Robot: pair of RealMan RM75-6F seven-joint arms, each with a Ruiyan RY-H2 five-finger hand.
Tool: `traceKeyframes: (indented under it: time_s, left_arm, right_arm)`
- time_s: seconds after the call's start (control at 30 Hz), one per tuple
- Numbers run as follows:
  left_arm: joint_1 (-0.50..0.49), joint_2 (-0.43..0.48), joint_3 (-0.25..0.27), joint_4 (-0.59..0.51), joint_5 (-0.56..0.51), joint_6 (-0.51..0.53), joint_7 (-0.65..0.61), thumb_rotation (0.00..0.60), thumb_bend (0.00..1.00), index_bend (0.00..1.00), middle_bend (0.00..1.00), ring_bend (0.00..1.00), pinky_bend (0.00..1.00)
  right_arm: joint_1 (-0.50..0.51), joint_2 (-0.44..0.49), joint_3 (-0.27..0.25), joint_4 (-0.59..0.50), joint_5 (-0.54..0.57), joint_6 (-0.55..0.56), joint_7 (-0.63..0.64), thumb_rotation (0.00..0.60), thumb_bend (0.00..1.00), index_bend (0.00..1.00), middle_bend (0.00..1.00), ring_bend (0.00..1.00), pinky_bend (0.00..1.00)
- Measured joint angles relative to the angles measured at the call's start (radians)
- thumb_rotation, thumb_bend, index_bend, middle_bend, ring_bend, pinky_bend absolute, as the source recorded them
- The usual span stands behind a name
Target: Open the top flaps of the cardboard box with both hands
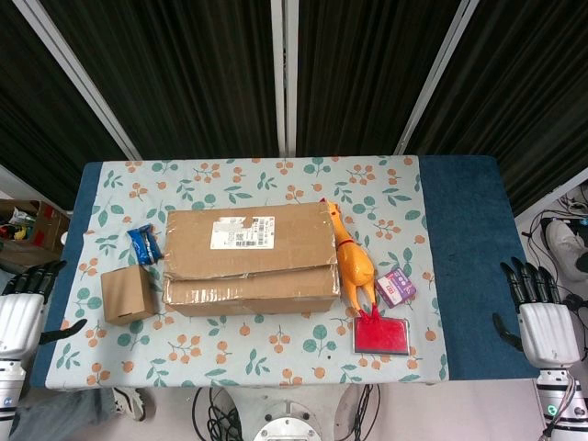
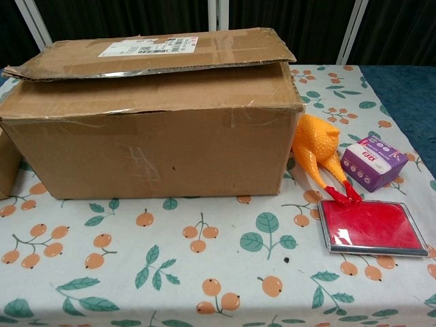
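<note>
A large brown cardboard box (image 1: 250, 257) (image 2: 153, 122) lies in the middle of the table. Its top flaps (image 1: 248, 237) are down, one carrying a white shipping label (image 1: 242, 231). In the chest view the far flap (image 2: 157, 51) sits slightly raised over the near one. My left hand (image 1: 23, 308) hangs off the table's left edge, fingers apart and holding nothing. Off the right edge is my right hand (image 1: 540, 312), also with fingers spread and nothing in it. Both hands are well clear of the box. Neither hand shows in the chest view.
A small cardboard box (image 1: 127, 294) and a blue packet (image 1: 143, 244) lie left of the big box. To its right lie a rubber chicken (image 1: 352, 262) (image 2: 315, 151), a purple packet (image 1: 396, 288) (image 2: 373, 162) and a red flat case (image 1: 381, 335) (image 2: 371, 227). The floral tablecloth (image 1: 276, 354) covers the table.
</note>
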Motion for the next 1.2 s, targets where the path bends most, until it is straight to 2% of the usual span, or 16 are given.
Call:
traceKeyframes:
  time_s: [0.3, 0.73, 1.03, 1.2]
  left_arm:
    - [-0.009, -0.008, -0.002, 0.011, 0.0, -0.011, -0.005, 0.469, 0.05, 0.14, 0.16, 0.15, 0.22]
    - [-0.026, 0.031, -0.016, -0.054, 0.038, -0.003, -0.044, 0.473, 0.05, 0.14, 0.16, 0.15, 0.22]
    - [-0.133, 0.046, -0.062, -0.158, 0.1, -0.071, -0.064, 0.472, 0.05, 0.14, 0.16, 0.15, 0.22]
    - [-0.226, -0.021, -0.099, -0.166, 0.107, -0.148, -0.06, 0.466, 0.05, 0.14, 0.16, 0.15, 0.22]
  right_arm:
    - [0.003, 0.001, 0.005, 0.005, 0.007, -0.006, -0.004, 0.6, 0.25, 0.0, 0.0, 0.0, 0.0]
    - [0.007, -0.008, 0.009, 0.027, 0.026, -0.025, -0.001, 0.6, 0.25, 0.0, 0.0, 0.0, 0.0]
    - [0.011, -0.01, 0.019, 0.041, 0.032, -0.025, 0.03, 0.6, 0.25, 0.0, 0.0, 0.0, 0.0]
    - [0.009, -0.007, 0.018, 0.041, 0.032, -0.023, 0.033, 0.6, 0.25, 0.0, 0.0, 0.0, 0.0]
